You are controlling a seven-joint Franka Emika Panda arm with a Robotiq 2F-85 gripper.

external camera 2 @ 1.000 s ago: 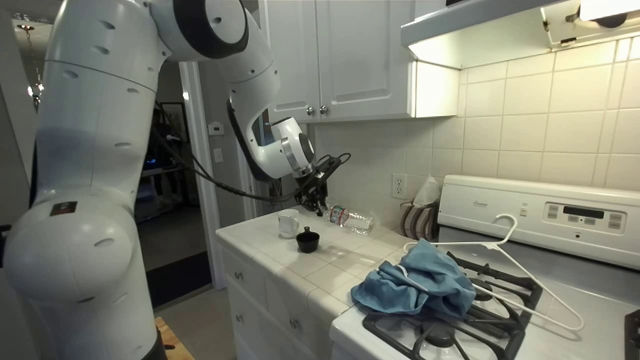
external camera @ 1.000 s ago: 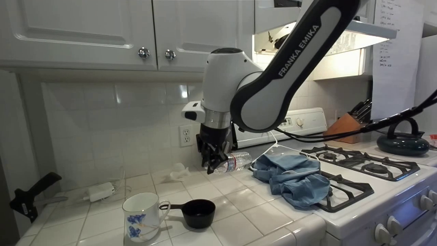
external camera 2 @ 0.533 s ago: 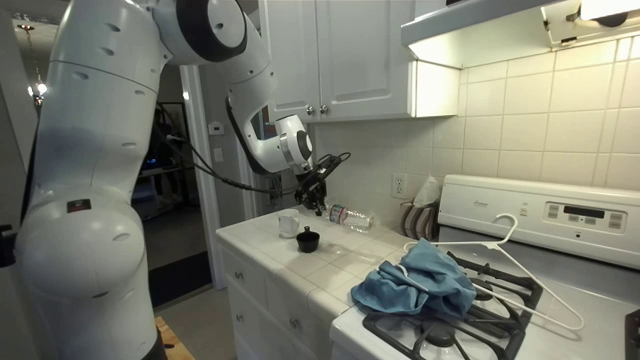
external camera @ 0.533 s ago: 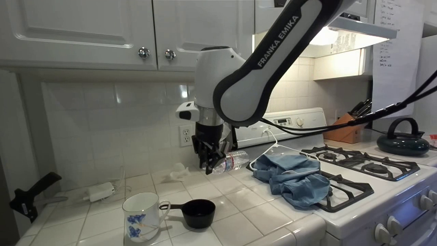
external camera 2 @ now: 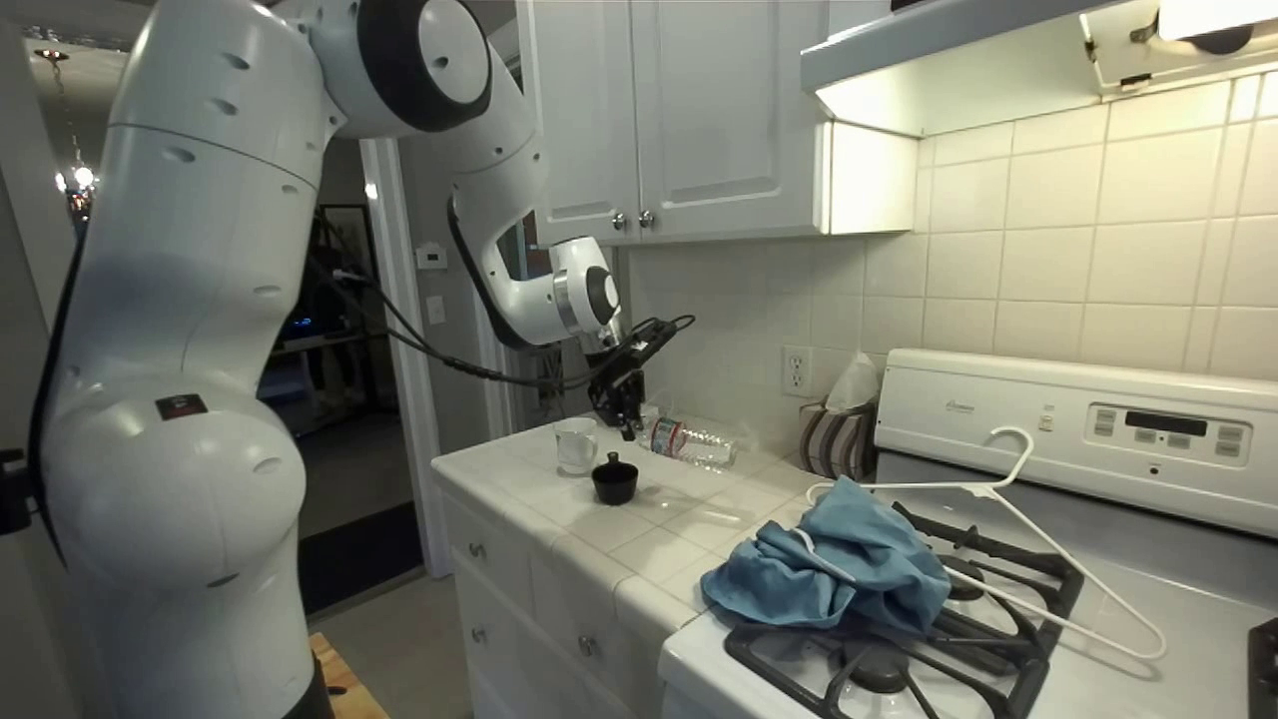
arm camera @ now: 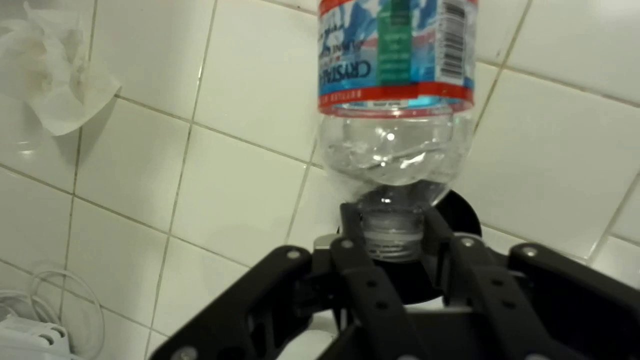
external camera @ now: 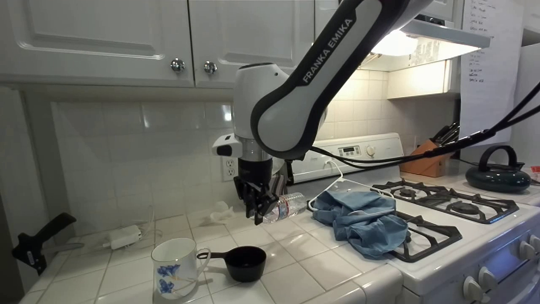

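Observation:
A clear plastic water bottle with a red and blue label is held by its neck, the black gripper shut on it. It lies nearly sideways in both exterior views, its base pointing away from the fingers and a little raised in an exterior view. The gripper hangs over the tiled counter, behind a black measuring cup and a white mug with blue flowers. In the wrist view the dark cup shows below the bottle's neck, partly hidden by the gripper.
A blue cloth with a white hanger lies across the stove's edge and grate. Crumpled tissue and a white charger sit near the back wall. A striped tissue box stands beside the stove. Cabinets hang above.
The arm has moved left in an exterior view, carrying the bottle with it. Over the last half second, gripper and bottle have also come lower. Cup, mug and cloth stay put.

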